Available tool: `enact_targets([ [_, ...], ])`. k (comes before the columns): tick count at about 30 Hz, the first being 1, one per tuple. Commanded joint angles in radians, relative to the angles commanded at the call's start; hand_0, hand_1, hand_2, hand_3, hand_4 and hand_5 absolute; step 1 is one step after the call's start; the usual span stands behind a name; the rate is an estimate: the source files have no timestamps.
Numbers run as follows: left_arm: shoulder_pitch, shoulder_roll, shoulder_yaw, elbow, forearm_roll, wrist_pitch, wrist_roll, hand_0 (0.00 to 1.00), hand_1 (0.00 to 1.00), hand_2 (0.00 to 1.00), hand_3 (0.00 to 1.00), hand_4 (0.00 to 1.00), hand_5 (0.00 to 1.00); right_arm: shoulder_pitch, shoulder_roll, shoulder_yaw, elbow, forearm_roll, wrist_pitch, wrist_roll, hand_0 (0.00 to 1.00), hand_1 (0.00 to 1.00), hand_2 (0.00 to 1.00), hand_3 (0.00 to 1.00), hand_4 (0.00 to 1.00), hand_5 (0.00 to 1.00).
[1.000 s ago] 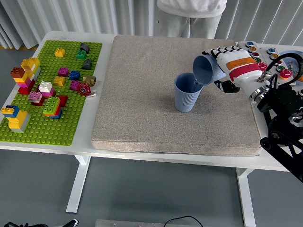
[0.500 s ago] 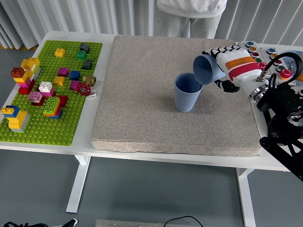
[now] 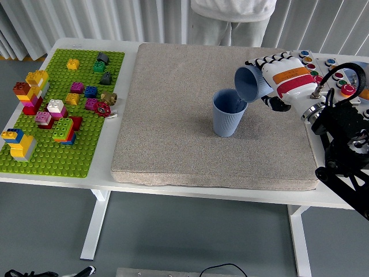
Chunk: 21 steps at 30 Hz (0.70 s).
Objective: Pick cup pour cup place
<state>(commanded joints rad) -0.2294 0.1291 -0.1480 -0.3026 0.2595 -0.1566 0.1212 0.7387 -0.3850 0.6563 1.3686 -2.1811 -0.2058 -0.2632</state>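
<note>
Presently, as seen from the head view:

Right hand: the right hand (image 3: 283, 82), white with orange and red bands, comes in from the right over the mat's far right part; its fingers (image 3: 266, 61) are wrapped around the tilted cup.

Tilted cup: a blue tilted cup (image 3: 251, 84) is held off the mat, tipped well over, its mouth facing left and down toward the standing cup. Its lower rim sits just above and right of that cup's rim; whether the two touch cannot be told.

Standing cup: a blue ribbed standing cup (image 3: 229, 115) is upright on the mat, right of the mat's centre, mouth open upward. Contents cannot be made out.

Mat: a grey mat (image 3: 173, 121) covers the middle of the table (image 3: 75, 182).

Right arm: the black arm (image 3: 346, 150) enters from the right edge and lower right corner.

Button panel: a white panel (image 3: 337, 72) with coloured buttons lies at the far right of the table, partly behind the hand and a black cable.

Brick plate: a green plate (image 3: 69, 133) lies left of the mat, bearing coloured bricks (image 3: 57, 112) singly and in small stacks.

Person: a person (image 3: 233, 17) in a light top stands at the far side; no hands show.
</note>
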Motion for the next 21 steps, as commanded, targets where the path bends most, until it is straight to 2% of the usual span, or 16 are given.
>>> enact_targets([
  [21, -0.005, 0.001, 0.001, 0.000, -0.002, 0.000, -0.001, 0.783, 0.820, 0.833, 0.763, 0.498, 0.998, 0.020, -0.009, -0.017, 0.013, -0.049, -0.007, -0.045, 0.865, 0.738, 0.644, 0.712, 0.715, 0.110],
])
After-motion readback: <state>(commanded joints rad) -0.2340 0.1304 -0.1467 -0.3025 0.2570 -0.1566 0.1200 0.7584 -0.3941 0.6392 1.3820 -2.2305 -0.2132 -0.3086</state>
